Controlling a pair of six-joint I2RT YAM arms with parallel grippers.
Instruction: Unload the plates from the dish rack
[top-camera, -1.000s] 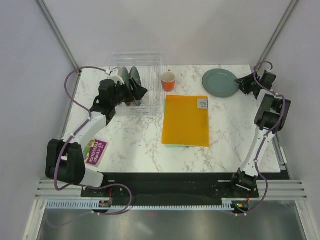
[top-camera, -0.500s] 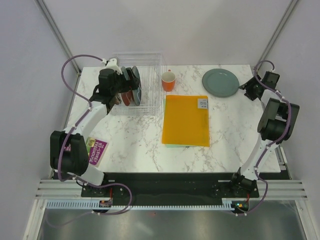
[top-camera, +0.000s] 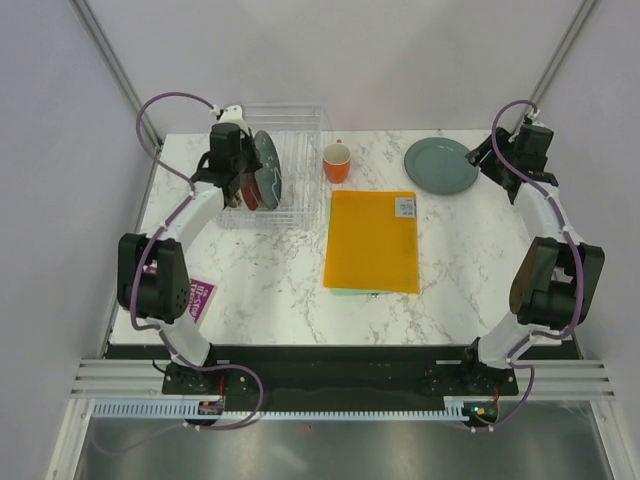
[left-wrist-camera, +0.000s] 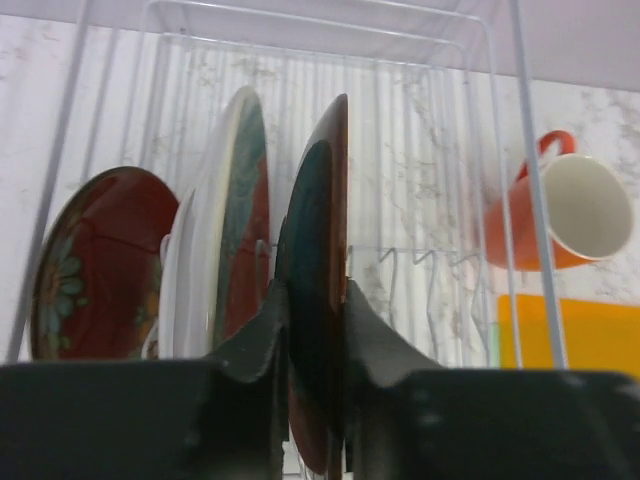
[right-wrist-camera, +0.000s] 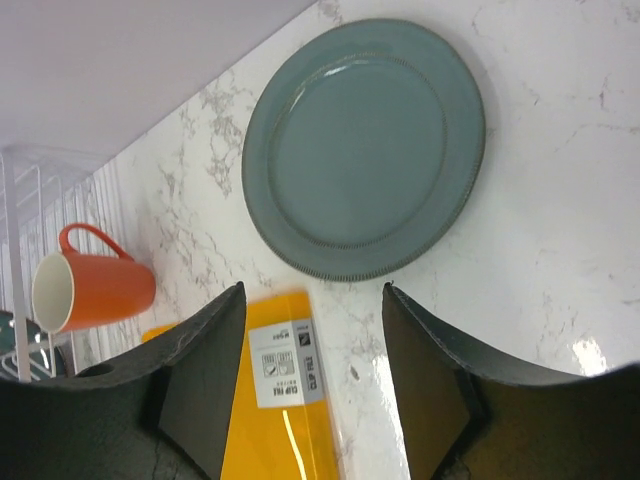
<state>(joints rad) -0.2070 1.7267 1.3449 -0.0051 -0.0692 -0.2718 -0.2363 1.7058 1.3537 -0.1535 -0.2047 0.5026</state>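
The clear dish rack (top-camera: 300, 165) stands at the back left with three plates upright in its slots. In the left wrist view my left gripper (left-wrist-camera: 315, 300) is shut on the upper rim of the dark teal-grey plate (left-wrist-camera: 312, 230), the rightmost one. Left of it stand a white-backed plate (left-wrist-camera: 232, 230) and a red plate with teal pattern (left-wrist-camera: 95, 265). From above, the left gripper (top-camera: 250, 172) reaches into the rack beside the teal plate (top-camera: 268, 160). A pale grey-green plate (right-wrist-camera: 365, 190) lies flat on the table at back right (top-camera: 440, 165). My right gripper (right-wrist-camera: 313, 287) hovers open and empty just off its edge.
An orange cup (top-camera: 337, 162) stands between the rack and the flat plate. A flat orange-yellow folder (top-camera: 372, 240) lies mid-table. A purple leaflet (top-camera: 197, 300) lies near the left arm. The table's back edge runs just behind the rack.
My left gripper moved sideways at the rack and closed on the dark teal-grey plate. The right arm swung up and back from the grey-green plate, its jaws a little wider.
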